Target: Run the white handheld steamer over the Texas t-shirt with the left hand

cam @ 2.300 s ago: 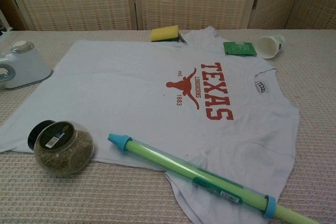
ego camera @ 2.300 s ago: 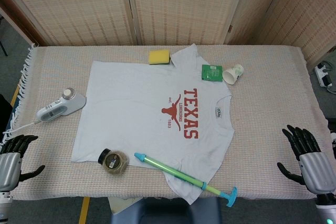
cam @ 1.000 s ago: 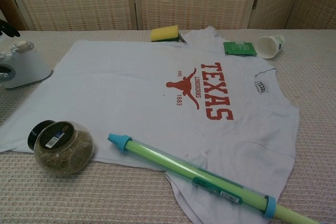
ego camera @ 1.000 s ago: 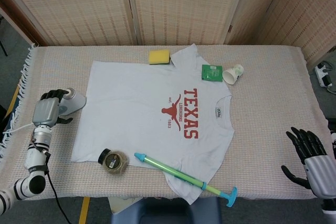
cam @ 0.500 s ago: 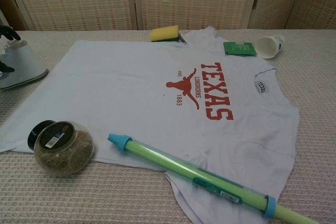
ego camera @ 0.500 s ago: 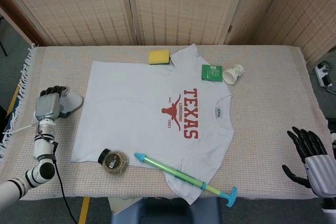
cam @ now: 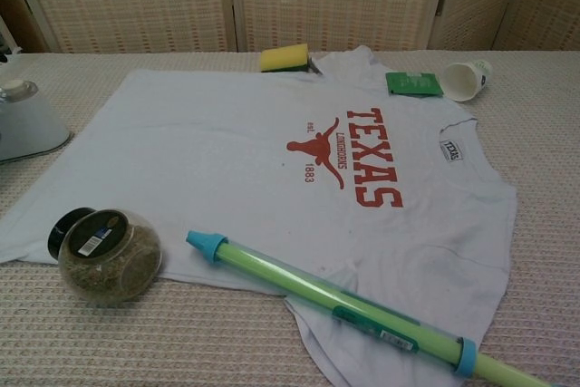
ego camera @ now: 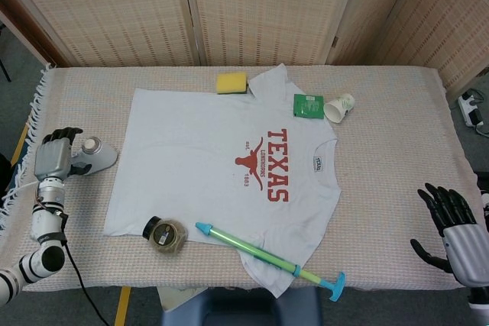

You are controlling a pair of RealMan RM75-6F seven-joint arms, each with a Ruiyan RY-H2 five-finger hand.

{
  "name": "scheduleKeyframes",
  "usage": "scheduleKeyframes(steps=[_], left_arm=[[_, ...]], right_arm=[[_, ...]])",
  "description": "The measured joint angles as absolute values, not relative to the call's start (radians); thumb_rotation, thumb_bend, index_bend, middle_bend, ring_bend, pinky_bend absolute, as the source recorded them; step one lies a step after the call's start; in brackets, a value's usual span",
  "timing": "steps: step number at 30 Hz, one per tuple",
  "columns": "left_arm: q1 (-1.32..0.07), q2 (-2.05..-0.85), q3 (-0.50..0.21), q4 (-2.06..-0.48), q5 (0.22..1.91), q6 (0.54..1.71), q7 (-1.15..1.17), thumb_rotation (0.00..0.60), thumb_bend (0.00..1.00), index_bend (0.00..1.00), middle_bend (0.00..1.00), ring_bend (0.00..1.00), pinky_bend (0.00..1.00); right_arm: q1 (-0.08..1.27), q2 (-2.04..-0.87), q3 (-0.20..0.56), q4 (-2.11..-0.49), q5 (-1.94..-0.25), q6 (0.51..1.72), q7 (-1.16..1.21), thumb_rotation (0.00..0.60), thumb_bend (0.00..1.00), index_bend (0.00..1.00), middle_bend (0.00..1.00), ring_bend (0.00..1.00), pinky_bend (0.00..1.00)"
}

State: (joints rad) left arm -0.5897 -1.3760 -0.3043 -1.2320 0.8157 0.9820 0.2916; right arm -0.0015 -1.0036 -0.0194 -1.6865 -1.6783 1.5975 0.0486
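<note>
Since the earlier frames: left robot hand (ego camera: 55, 159) shifted from the near edge onto the white handheld steamer (ego camera: 93, 155) and drew it slightly further left; right robot hand (ego camera: 456, 236) unchanged. Left robot hand now closed around the steamer's handle at the left side of the tabletop (ego camera: 397, 143), steamer head resting on the woven cloth just beside the Texas t-shirt (ego camera: 206, 158), clear of its sleeve edge. Chest view shows only the steamer head (cam: 25, 120) at the left border; hand outside that view. Right robot hand holding nothing, fingers spread, at the near right corner, well apart from all items. T-shirt (cam: 272, 160) spread flat, red print facing up. Yellow sponge (ego camera: 231, 82) touching the shirt's far edge. Green packet (ego camera: 308, 104) and tipped paper cup (ego camera: 339, 106) side by side near the collar. Round jar (ego camera: 167, 234) and green pump tube (ego camera: 267, 256) lying on the shirt's near hem.
</note>
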Motion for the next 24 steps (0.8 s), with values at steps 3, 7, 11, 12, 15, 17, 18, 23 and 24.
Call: scheduleKeyframes(steps=[3, 7, 11, 12, 15, 17, 18, 23, 24], left_arm=[[-0.585, -1.364, -0.295, -1.239, 0.821, 0.987, 0.300, 0.600, 0.23, 0.25, 0.21, 0.14, 0.19], [-0.596, -1.372, -0.284, -1.200, 0.802, 0.973, 0.351, 0.600, 0.23, 0.24, 0.20, 0.14, 0.19], [-0.614, -1.396, -0.275, -1.133, 0.754, 0.932, 0.388, 0.600, 0.23, 0.24, 0.20, 0.14, 0.19], [-0.618, -1.403, -0.272, -1.118, 0.746, 0.924, 0.399, 0.600, 0.23, 0.24, 0.20, 0.14, 0.19], [-0.632, -1.430, -0.263, -1.062, 0.724, 0.907, 0.434, 0.600, 0.23, 0.24, 0.20, 0.14, 0.19], [-0.642, -1.451, -0.261, -1.022, 0.705, 0.892, 0.450, 0.600, 0.23, 0.24, 0.20, 0.14, 0.19], [-0.647, -1.459, -0.261, -1.006, 0.696, 0.883, 0.456, 0.600, 0.23, 0.24, 0.20, 0.14, 0.19], [-0.674, -1.503, -0.264, -0.929, 0.659, 0.833, 0.481, 0.600, 0.25, 0.26, 0.22, 0.15, 0.20], [-0.678, -1.512, -0.265, -0.916, 0.657, 0.828, 0.482, 0.600, 0.27, 0.28, 0.24, 0.16, 0.21]], right_arm=[[-0.003, -1.003, -0.021, -1.689, -1.679, 1.597, 0.045, 0.600, 0.23, 0.00, 0.01, 0.00, 0.00], [-0.005, -1.003, -0.022, -1.692, -1.684, 1.600, 0.047, 0.600, 0.23, 0.00, 0.01, 0.00, 0.00], [-0.011, -1.000, -0.023, -1.691, -1.680, 1.605, 0.057, 0.600, 0.23, 0.00, 0.01, 0.00, 0.00], [-0.012, -0.999, -0.023, -1.691, -1.678, 1.606, 0.059, 0.600, 0.23, 0.00, 0.01, 0.00, 0.00], [-0.012, -0.999, -0.024, -1.692, -1.680, 1.605, 0.058, 0.600, 0.23, 0.00, 0.01, 0.00, 0.00], [-0.011, -0.999, -0.024, -1.694, -1.682, 1.603, 0.055, 0.600, 0.23, 0.00, 0.01, 0.00, 0.00], [-0.011, -0.999, -0.024, -1.696, -1.683, 1.603, 0.053, 0.600, 0.23, 0.00, 0.01, 0.00, 0.00], [-0.012, -0.998, -0.025, -1.706, -1.684, 1.602, 0.044, 0.600, 0.23, 0.00, 0.01, 0.00, 0.00], [-0.013, -0.998, -0.025, -1.708, -1.684, 1.601, 0.042, 0.600, 0.23, 0.00, 0.01, 0.00, 0.00]])
